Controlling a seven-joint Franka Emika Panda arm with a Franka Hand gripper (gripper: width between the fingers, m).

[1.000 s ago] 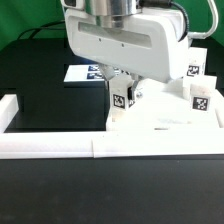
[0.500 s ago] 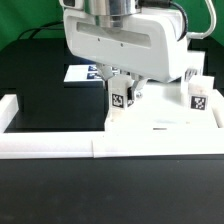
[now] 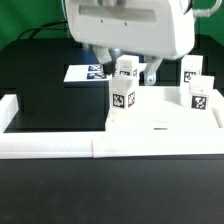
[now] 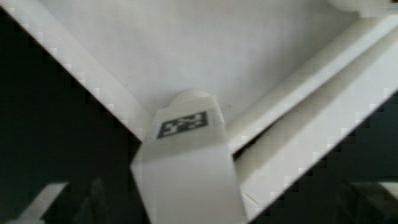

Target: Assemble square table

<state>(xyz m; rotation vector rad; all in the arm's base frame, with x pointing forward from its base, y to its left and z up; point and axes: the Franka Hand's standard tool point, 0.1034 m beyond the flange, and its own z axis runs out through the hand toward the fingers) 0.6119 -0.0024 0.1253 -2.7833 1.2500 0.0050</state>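
The white square tabletop lies flat inside the border wall. Several short white tagged legs stand upright on it: one at the front corner on the exterior view's left, one behind it, and two on the exterior view's right. My gripper hangs above the front left leg, open and apart from it. In the wrist view that leg runs between my spread fingers, over the tabletop; nothing is held.
A long low white border wall runs along the front and up the exterior view's left side. The marker board lies behind on the black table. A black area lies to the tabletop's left.
My gripper has let go of the front left leg, opened wide and risen. The leg stays upright on the tabletop's corner.
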